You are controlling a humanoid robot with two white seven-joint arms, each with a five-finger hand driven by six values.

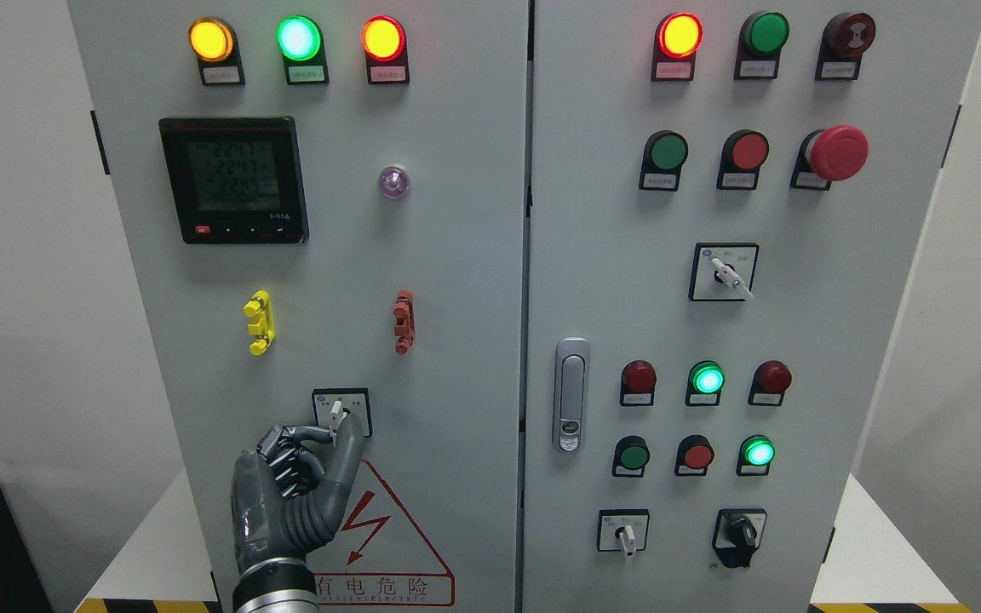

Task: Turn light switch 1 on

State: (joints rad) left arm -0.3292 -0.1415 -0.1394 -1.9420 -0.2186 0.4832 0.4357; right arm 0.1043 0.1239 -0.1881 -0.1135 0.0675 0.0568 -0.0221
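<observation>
My left hand (299, 477), nearest the camera, rises from the lower edge at left of centre, palm toward the left cabinet door (456, 340). Its fingers (286, 447) are curled in narrow, with thumb and fingertips closing around the white lever of light switch 1 (339, 412), the small rotary switch in a black-framed plate just above the hand. The switch therefore lies directly up and slightly right of my palm; its lever stands roughly upright, long axis vertical. I judge the coming move to be a twist about the axis pointing into the door. Whether the fingertips truly pinch the lever or merely touch it I cannot tell, since they cover its lower part and half the plate. My right hand is out of view. The hazard triangle (380, 528) is partly hidden behind my wrist. Farther up sit the yellow clip (259, 322), red clip (404, 322) and meter (233, 179); label print is too small to read.
</observation>
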